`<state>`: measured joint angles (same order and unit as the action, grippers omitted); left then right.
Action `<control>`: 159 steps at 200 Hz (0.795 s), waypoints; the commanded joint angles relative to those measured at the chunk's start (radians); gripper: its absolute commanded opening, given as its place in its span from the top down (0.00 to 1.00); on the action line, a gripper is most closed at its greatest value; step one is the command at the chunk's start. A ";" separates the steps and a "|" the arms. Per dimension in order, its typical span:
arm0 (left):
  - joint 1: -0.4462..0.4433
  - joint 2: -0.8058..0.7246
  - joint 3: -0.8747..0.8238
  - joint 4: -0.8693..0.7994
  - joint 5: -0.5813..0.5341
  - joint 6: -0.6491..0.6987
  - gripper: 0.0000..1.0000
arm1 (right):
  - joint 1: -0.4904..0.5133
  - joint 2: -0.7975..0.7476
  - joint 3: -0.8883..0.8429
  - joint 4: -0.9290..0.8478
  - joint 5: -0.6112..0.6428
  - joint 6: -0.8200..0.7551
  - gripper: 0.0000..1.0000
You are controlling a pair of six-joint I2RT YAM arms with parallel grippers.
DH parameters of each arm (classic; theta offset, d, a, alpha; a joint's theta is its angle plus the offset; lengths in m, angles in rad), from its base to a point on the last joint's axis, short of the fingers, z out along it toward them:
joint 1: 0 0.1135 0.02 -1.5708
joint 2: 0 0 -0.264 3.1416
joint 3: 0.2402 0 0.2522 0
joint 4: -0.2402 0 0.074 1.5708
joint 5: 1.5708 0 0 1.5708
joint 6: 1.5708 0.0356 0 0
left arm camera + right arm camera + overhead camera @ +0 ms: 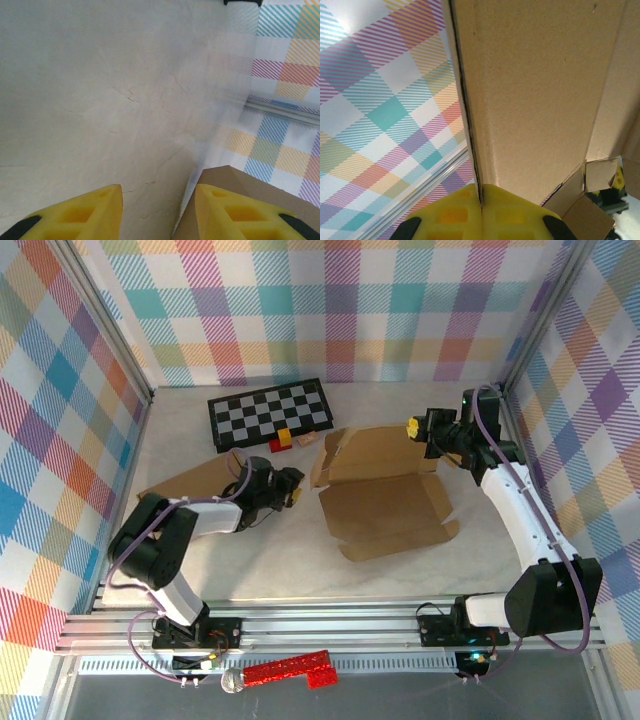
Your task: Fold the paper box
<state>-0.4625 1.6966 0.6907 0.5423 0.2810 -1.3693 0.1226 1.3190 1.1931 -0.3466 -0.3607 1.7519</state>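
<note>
Right gripper clamped on the box; left gripper apart beside it.

In the top view the flat box (385, 502) lies at the centre of the table (480, 550), flaps spread. The right gripper (413, 427) sits at its upper right edge. In the right wrist view its yellow fingers (445, 215) are pressed together on the thin edge of a raised box (535, 90) panel. The left gripper (294, 492) lies low, just left of the box. In the left wrist view its fingers (85, 212) stand apart with bare table (100, 100) between them. A cardboard corner (255, 187) lies at the right one; which sheet it belongs to I cannot tell. A second cardboard sheet (190, 480) lies at centre left. A checkerboard (270, 412) lies above it, with small blocks (283, 438) at its lower edge.
</note>
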 commanded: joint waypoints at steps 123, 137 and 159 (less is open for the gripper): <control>-0.165 -0.103 -0.047 0.141 -0.165 0.061 0.56 | -0.040 0.027 0.001 0.070 -0.058 0.056 1.00; -0.185 -0.107 -0.016 0.086 -0.161 0.107 0.56 | -0.039 0.040 -0.008 0.084 -0.073 0.055 1.00; -0.225 -0.097 0.039 -0.020 -0.176 0.173 0.55 | -0.033 0.042 -0.026 0.106 -0.064 0.052 1.00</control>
<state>-0.6464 1.6051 0.6716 0.6518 0.1352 -1.3083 0.0898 1.3529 1.1927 -0.2852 -0.4000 1.7885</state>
